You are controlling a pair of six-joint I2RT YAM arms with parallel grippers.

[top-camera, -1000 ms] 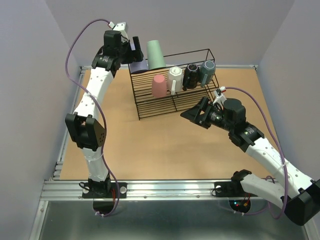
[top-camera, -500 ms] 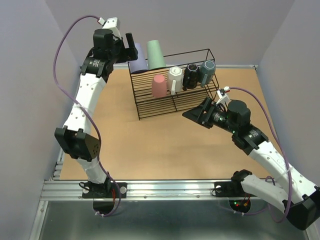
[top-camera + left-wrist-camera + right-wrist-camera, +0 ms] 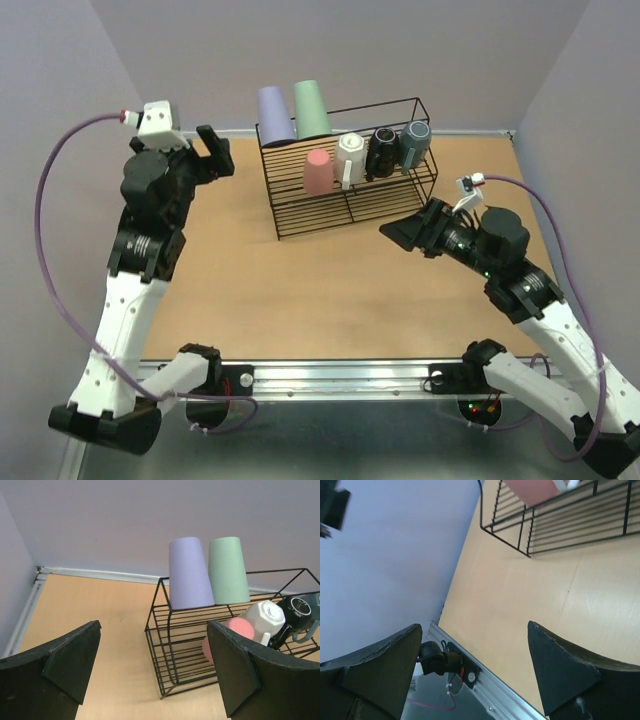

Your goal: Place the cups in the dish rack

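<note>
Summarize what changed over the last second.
Left claw pulled away from the lavender cup, leftward and toward the near edge, open and empty. Right claw eased slightly right, away from the dish rack, also open. Nothing grabbed or released. The other cups and the rack stayed put.

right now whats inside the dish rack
Dish rack holds lavender tumbler and green tumbler up top; pink tumbler, white mug, black mug, grey-blue mug in a lower row. Wire under them is hidden.

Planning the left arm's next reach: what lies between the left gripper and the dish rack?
Nothing. Only bare table lies between the left gripper and the dish rack, at its left end, as the top external view shows.
</note>
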